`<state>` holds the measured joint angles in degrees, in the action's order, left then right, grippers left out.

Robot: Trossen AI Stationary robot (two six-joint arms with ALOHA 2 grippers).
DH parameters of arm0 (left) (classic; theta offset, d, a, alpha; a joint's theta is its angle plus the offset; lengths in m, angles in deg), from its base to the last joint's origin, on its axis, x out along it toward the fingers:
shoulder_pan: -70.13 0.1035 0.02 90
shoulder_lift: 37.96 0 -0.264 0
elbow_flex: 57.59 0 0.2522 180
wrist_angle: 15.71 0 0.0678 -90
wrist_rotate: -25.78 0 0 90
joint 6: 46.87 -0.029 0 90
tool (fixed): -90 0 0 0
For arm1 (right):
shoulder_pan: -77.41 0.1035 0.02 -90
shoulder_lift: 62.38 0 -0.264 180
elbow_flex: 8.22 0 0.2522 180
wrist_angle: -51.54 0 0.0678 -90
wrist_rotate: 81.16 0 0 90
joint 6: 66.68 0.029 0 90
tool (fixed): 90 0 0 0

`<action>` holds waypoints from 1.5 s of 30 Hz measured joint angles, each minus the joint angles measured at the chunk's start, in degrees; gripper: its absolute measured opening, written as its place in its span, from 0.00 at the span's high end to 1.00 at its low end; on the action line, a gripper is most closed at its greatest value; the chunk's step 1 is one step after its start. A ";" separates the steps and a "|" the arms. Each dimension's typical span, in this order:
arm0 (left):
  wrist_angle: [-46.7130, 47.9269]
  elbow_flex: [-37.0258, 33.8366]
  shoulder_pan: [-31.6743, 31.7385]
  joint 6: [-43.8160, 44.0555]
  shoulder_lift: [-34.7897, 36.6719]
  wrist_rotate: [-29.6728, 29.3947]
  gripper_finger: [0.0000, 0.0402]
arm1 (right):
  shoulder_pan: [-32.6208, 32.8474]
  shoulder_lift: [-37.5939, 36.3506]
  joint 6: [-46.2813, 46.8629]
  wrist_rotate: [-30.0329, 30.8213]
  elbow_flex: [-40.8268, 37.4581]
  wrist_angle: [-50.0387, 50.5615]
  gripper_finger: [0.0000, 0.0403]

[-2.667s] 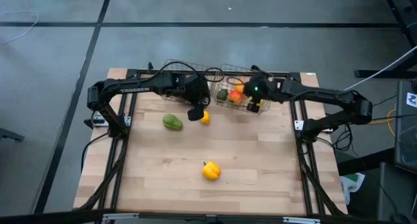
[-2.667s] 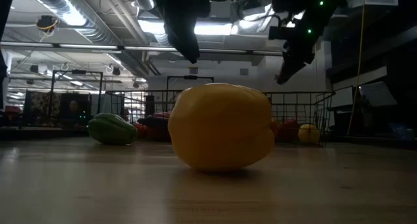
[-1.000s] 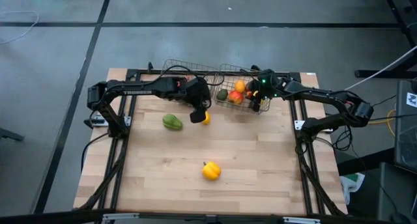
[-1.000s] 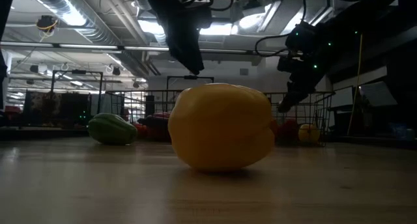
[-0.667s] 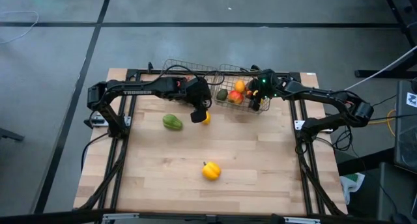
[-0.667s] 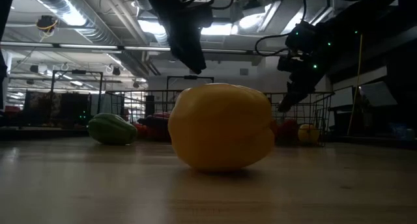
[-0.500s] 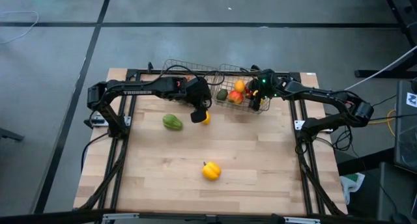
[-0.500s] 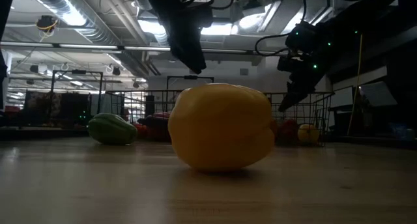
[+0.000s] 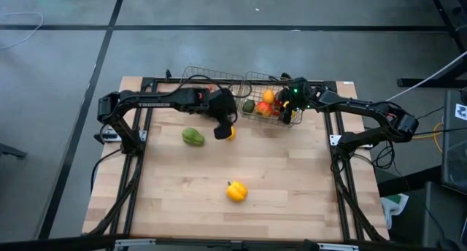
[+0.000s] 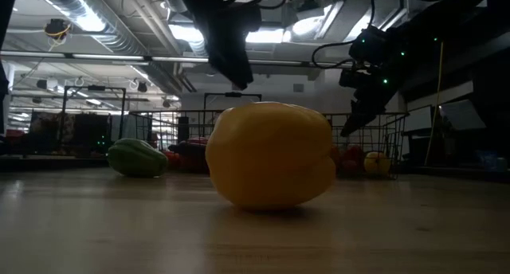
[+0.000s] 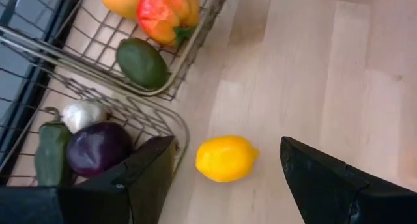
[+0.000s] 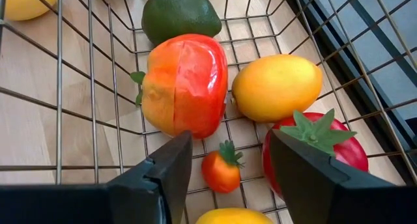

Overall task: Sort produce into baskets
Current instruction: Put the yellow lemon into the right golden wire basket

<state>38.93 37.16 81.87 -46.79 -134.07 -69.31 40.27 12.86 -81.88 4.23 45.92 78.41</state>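
Note:
Two wire baskets stand at the table's far edge, the left basket and the right basket. The right one holds a red-orange pepper, an avocado, a lemon, a red tomato and a small tomato. My right gripper hovers open over them, touching nothing. My left gripper hangs open above a lemon that lies on the wood beside the left basket's corner. That basket holds an eggplant, garlic and a green pepper.
A green pepper lies on the table left of the left gripper. A yellow pepper sits near the table's middle, toward the near edge. Bare wood spreads around both. Black frame rails run along the table's left and right sides.

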 joint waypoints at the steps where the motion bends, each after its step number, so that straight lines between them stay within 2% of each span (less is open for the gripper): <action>1: 0.00 0.00 -0.34 0.06 0.00 0.01 0.32 | 0.00 0.00 0.00 0.02 0.00 0.00 0.49; 16: -0.18 0.02 -4.16 4.58 -4.28 -0.71 0.32 | 0.00 0.00 -0.04 -0.02 0.00 0.00 0.49; 28: -0.48 0.02 -4.27 0.18 -7.56 -2.88 0.32 | 0.00 -0.05 -0.28 -0.37 0.49 0.75 0.49; 31: -0.95 0.02 -4.25 7.53 -7.56 -2.88 0.32 | 0.00 0.02 -0.54 0.10 1.72 1.14 0.49; 40: 2.85 0.02 -4.46 39.48 -7.56 -2.86 0.32 | 0.00 -0.02 -0.33 -0.17 5.62 0.87 0.49; 45: 5.28 0.02 -4.62 46.41 -7.56 -5.05 0.32 | 0.00 -0.04 -0.28 -0.50 7.62 0.83 0.49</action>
<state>44.21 37.19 77.24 -0.38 -141.64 -74.36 40.27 12.82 -82.16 3.73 53.54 79.24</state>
